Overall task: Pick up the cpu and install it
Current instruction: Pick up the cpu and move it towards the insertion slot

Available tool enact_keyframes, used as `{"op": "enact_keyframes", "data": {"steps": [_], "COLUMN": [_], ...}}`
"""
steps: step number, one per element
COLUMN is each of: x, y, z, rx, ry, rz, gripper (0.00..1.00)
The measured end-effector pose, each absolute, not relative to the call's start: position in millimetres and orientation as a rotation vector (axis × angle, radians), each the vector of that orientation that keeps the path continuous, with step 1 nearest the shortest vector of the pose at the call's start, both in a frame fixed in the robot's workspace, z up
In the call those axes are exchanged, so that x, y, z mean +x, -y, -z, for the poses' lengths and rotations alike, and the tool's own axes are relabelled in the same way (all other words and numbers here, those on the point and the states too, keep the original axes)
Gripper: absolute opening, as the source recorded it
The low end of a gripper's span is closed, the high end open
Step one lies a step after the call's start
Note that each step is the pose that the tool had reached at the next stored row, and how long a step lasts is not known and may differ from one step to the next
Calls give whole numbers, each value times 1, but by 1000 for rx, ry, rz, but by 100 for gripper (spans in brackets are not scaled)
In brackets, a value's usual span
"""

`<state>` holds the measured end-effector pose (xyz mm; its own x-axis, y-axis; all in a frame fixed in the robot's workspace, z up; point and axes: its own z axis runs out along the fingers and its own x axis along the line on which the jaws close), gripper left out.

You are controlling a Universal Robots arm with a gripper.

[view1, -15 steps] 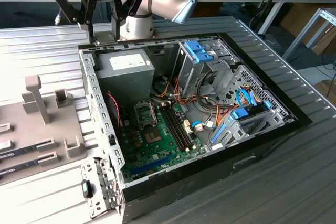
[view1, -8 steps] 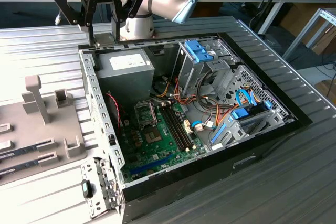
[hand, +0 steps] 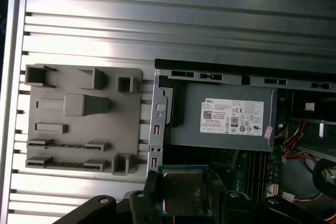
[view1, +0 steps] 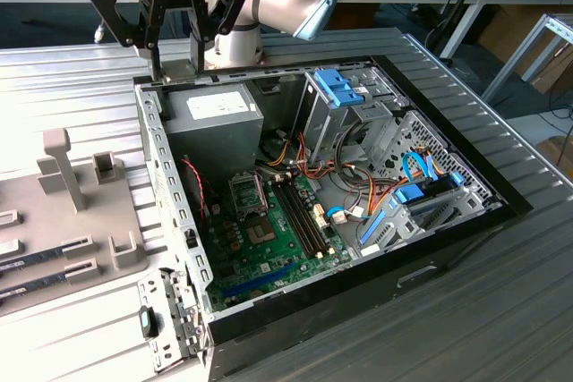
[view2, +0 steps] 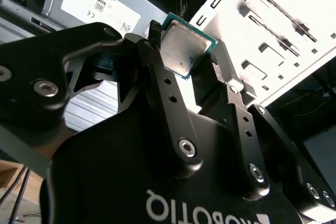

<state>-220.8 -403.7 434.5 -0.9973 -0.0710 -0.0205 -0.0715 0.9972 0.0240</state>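
Gripper [view1: 175, 67] hangs over the case [view1: 170, 221] at its 11 o'clock corner in the exterior view, just above the far edge of the power supply [view1: 210, 118].

- Fingers drawn narrow, clamped on the cpu [view2: 184, 51]. Both wrist views show the chip [hand: 182, 192] pinched between the two pads by opposite edges.
- Chip lies flat, silvery top facing the wrist cameras. My reading: an edge grip keeps the pads off the underside, and the level attitude suits a straight drop into a socket.
- Chip is in the air and touches nothing but the pads. The pick-up part looks done; the install is not.

Case lies on its side on the table [view1: 501, 310], open face up, which leaves the motherboard [view1: 269, 239] horizontal and reachable from above.

- Socket [view1: 246, 192] sits on the board at about 5 o'clock from the gripper, well apart from it. Cannot tell whether its frame is raised.
- Power supply fills the ground between gripper and socket.

Grey fixture [view1: 81, 221] rests on the table at 9 o'clock of the case, beside its wall. Its blocks and recesses look meant to hold parts at known spots. The first wrist view shows it next to the case corner.
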Motion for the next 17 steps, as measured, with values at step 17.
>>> {"op": "enact_keyframes", "data": {"steps": [17], "x": [-216], "y": [409], "z": [-427], "rx": [-111], "ry": [-3120], "rz": [-38], "gripper": [47]}}
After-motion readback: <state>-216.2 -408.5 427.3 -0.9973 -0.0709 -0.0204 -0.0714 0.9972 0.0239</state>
